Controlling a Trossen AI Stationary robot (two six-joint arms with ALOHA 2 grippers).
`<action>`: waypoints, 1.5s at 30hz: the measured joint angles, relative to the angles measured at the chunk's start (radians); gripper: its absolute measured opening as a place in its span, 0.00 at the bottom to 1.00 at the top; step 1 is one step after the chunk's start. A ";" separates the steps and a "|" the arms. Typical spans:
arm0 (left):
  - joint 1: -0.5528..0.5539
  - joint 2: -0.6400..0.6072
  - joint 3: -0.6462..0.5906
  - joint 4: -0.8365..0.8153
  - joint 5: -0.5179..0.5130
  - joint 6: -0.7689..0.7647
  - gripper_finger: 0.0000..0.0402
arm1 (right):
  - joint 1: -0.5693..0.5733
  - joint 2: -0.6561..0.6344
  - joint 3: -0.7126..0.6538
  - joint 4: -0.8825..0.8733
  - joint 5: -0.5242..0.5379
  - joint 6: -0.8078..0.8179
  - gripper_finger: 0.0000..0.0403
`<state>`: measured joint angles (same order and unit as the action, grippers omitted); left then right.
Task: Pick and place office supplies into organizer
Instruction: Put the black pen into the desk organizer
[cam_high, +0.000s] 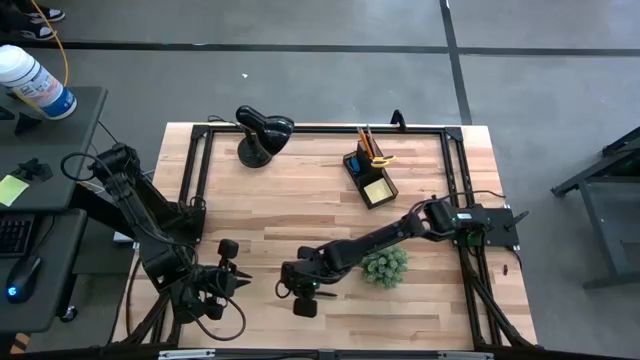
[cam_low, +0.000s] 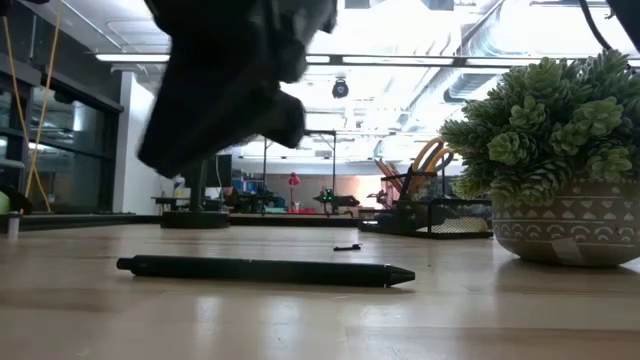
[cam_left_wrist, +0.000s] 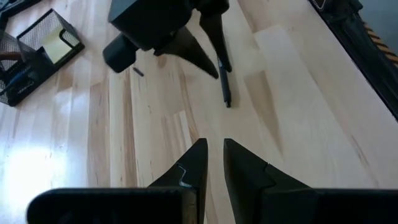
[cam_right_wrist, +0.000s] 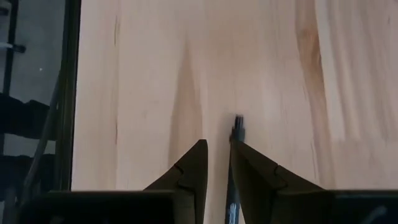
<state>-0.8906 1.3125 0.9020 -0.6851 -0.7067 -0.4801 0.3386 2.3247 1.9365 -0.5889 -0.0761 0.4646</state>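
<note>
Pen lies flat on the bench near its front edge, about midway along, directly beneath the right gripper. That gripper's fingers stand narrowly apart just above the pen, which runs along the gap between them; they seem not to be gripping it, though the wrist view is too tight to be sure. A tiny dark bit lies on the wood just beyond the pen. The plant sits close by, toward the right edge. The organizer stands farther back, right of center, with pencils and a yellow pad inside. The lamp is near the back edge. The left gripper, narrowly parted and empty, waits at the front-left corner.
</note>
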 joint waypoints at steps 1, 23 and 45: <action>0.000 0.000 0.000 0.001 0.000 0.000 0.10 | 0.000 0.014 0.028 -0.014 0.001 -0.014 0.17; 0.000 0.000 0.000 -0.006 0.037 -0.008 0.10 | 0.000 0.253 0.371 -0.342 0.047 -0.080 0.22; 0.000 0.000 0.000 -0.028 0.016 -0.018 0.10 | 0.000 0.278 0.374 -0.296 0.011 -0.037 0.12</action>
<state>-0.8906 1.3125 0.9020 -0.7136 -0.6908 -0.4984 0.3386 2.6030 2.3104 -0.8847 -0.0652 0.4274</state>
